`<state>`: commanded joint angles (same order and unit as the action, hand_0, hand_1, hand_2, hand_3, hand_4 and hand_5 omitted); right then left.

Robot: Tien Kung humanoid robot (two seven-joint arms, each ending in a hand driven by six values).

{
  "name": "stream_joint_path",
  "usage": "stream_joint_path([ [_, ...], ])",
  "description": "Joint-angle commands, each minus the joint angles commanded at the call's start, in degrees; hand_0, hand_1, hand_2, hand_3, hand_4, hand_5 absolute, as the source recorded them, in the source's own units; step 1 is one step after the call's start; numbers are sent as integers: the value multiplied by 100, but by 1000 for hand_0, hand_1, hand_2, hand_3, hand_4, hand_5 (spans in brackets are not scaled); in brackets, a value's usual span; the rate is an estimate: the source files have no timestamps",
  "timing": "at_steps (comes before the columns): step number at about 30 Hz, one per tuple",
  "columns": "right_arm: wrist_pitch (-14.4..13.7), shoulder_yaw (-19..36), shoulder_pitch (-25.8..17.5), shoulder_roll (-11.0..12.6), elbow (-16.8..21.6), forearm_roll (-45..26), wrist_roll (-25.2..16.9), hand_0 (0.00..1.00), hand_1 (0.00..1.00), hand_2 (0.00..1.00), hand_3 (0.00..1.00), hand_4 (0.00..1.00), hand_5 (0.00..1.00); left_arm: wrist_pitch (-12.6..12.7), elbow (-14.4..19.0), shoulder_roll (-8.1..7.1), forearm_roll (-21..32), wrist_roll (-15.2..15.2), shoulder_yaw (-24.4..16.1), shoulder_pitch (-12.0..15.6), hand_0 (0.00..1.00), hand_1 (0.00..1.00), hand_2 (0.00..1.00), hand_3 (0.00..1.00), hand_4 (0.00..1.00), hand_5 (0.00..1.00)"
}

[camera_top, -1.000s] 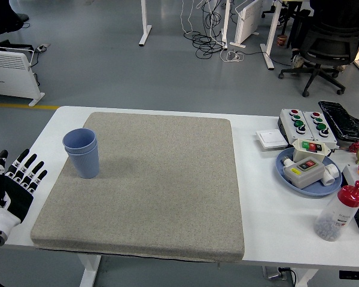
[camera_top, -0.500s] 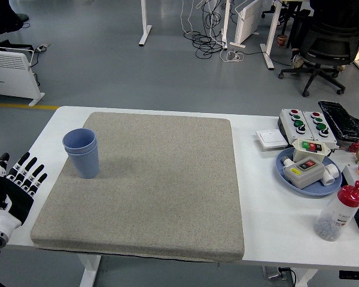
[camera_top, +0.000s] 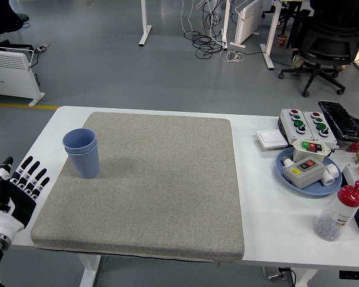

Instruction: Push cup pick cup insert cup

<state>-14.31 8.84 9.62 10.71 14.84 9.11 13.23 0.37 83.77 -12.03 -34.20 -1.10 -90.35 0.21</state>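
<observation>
Blue cups [camera_top: 82, 152] nested, upright, near mat [camera_top: 149, 179] far-left corner; left hand [camera_top: 15, 191] off table's left edge, fingers spread, empty; cups lie forward-right; right hand absent

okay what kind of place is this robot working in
Probably a robotics lab or workshop. A white table holds a grey mat with stacked blue cups and push-button boxes; behind are an office chair and loose floor cables.
</observation>
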Motion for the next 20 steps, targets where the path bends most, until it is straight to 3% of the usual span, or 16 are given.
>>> stream_joint_path([
  [20,1,-112,68,9,-1,-205,-56,690,620,631,544,93,477,138,2,-5,36,-117,113,-40,954,954,997,966,615,998],
])
